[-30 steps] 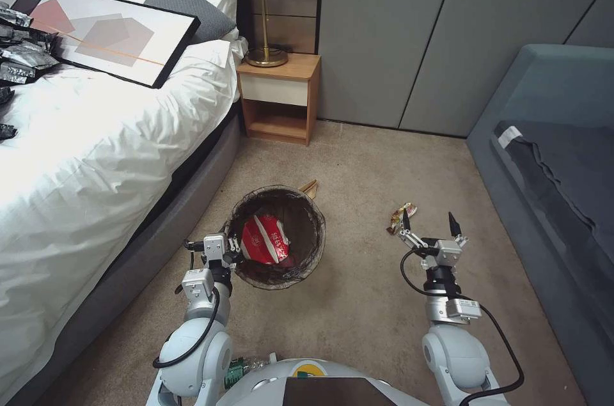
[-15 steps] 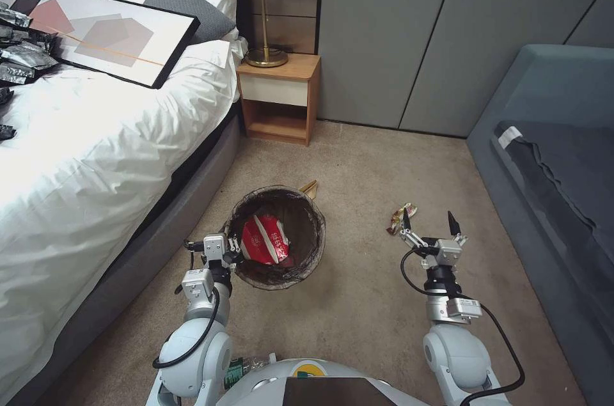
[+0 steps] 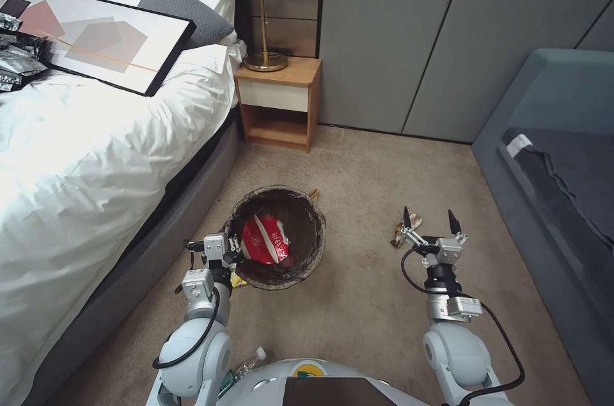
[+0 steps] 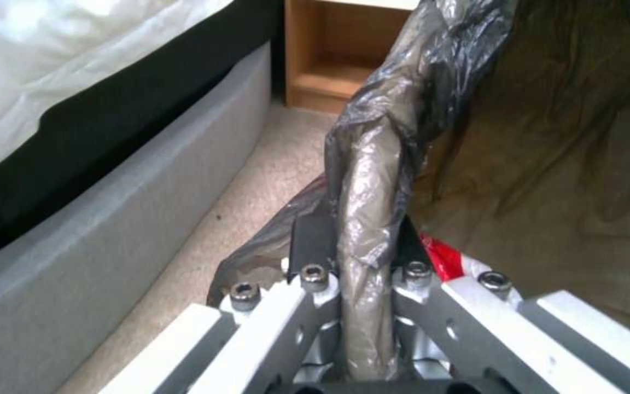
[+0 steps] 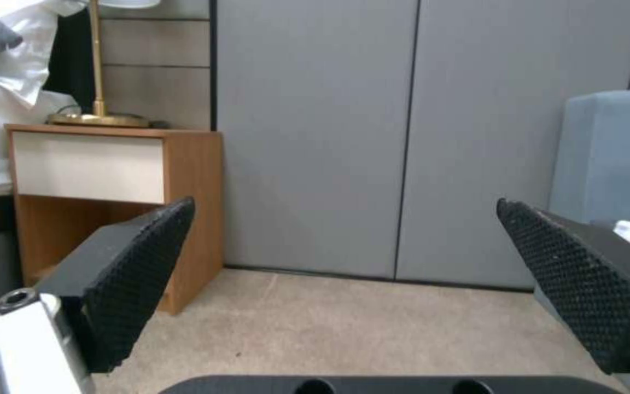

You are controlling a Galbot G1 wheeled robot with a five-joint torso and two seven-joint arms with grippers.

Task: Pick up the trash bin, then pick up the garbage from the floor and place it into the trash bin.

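Currently the left gripper (image 3: 231, 251) is clamped on the bagged rim of the trash bin (image 3: 311, 251), which contains a red-white packet (image 3: 265, 240). Right gripper (image 3: 429, 219) hovers wide apart, empty, near a wrapper (image 3: 401, 232) on the carpet (image 3: 358, 304).

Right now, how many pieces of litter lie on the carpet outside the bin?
4: a wrapper by the right gripper, a brown scrap behind the trash bin, a yellow wrapper beneath its rim, a bottle near the robot's base. More may be hidden.

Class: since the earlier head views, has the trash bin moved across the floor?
Yes: held by the left gripper, the trash bin has edged toward the nightstand, with the robot.
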